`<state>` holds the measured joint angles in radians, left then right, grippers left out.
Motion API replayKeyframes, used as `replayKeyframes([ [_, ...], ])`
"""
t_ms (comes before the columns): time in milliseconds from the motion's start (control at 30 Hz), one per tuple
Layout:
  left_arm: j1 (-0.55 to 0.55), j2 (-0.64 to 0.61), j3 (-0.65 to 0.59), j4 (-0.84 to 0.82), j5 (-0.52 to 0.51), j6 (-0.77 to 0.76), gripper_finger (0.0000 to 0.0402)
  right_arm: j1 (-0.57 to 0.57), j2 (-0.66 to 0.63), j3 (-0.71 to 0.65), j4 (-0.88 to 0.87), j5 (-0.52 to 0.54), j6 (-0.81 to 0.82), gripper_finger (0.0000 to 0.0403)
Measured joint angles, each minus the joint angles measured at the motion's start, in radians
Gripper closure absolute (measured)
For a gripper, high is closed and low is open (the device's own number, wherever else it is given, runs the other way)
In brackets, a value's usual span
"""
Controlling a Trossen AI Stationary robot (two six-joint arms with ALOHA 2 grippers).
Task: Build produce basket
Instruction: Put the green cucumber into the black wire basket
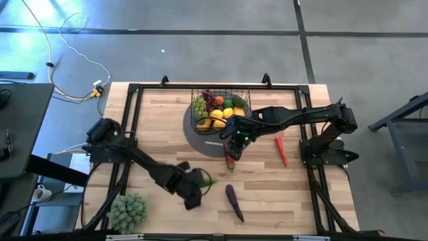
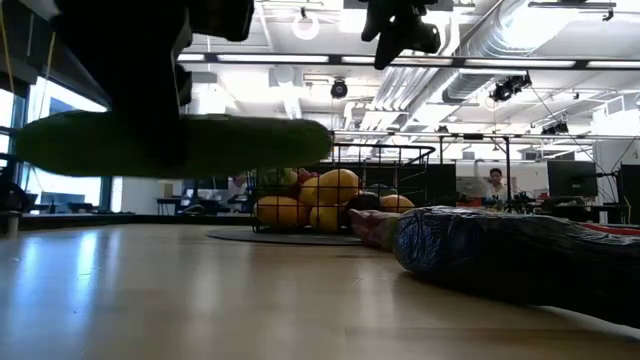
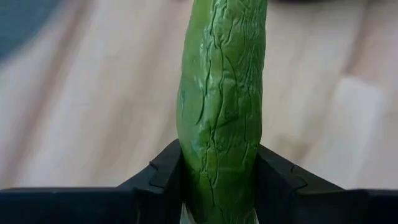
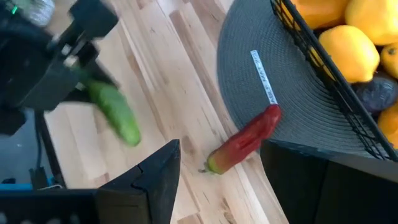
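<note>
Left gripper (image 3: 217,186): my fingers (image 3: 155,180) are clamped on the cucumber (image 3: 221,106), one pad on each flank, gripping it near its middle while a good length sticks out on both sides. In the low view it hangs level, clear of the table (image 1: 267,201), at about 7 o'clock from the basket (image 1: 221,107) and well apart from it.

Left risk: I judge the grip roughly balanced. The long cucumber could swing or slide between my pads during the carry, and it could catch the basket's wire rim on the way in.

Eggplant (image 1: 234,203): lies on the bare wood at 6 o'clock of the basket, just beside my left gripper's path; the dangling cucumber could nudge it.

Basket: sits on a grey round mat (image 4: 261,106) at 12 o'clock on the table, already heaped with yellow and orange fruit (image 1: 224,115) and grapes (image 1: 208,99). A long piece dropped on that pile could roll off.

Right gripper (image 1: 235,142): my fingers stand parted and hold nothing, hovering above a red pepper (image 4: 242,142) that lies half on the mat's edge.

Right risk: both my arms would converge at the basket and could collide.

Red chili (image 1: 281,148): on the wood at 4 o'clock, untouched.
</note>
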<state>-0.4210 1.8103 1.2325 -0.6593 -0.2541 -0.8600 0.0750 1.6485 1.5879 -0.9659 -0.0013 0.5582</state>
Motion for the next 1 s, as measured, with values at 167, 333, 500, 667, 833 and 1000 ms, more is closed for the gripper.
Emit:
replayKeyframes([
  [167,0.060,-0.077,-0.001,-0.067,-0.034,0.113,0.0275,0.000,0.001,0.000,0.028,-0.008,-0.017,0.0198],
  [333,0.126,-0.150,0.000,-0.085,-0.051,0.212,0.0275,0.000,0.001,0.000,0.059,-0.008,-0.036,0.0198],
  [500,0.183,-0.213,0.002,-0.102,-0.081,0.312,0.0275,0.005,0.001,0.000,0.102,-0.002,-0.156,0.0198],
  [667,0.231,-0.263,0.000,-0.156,-0.098,0.411,0.0275,0.017,0.001,0.000,0.190,0.009,-0.233,0.0198],
  [833,0.259,-0.288,-0.002,-0.182,-0.101,0.509,0.0275,0.020,0.001,0.000,0.288,0.027,-0.190,0.0198],
  [1000,0.272,-0.303,0.000,-0.159,-0.103,0.592,0.0275,0.015,0.001,0.000,0.316,0.024,-0.133,0.0188],
])
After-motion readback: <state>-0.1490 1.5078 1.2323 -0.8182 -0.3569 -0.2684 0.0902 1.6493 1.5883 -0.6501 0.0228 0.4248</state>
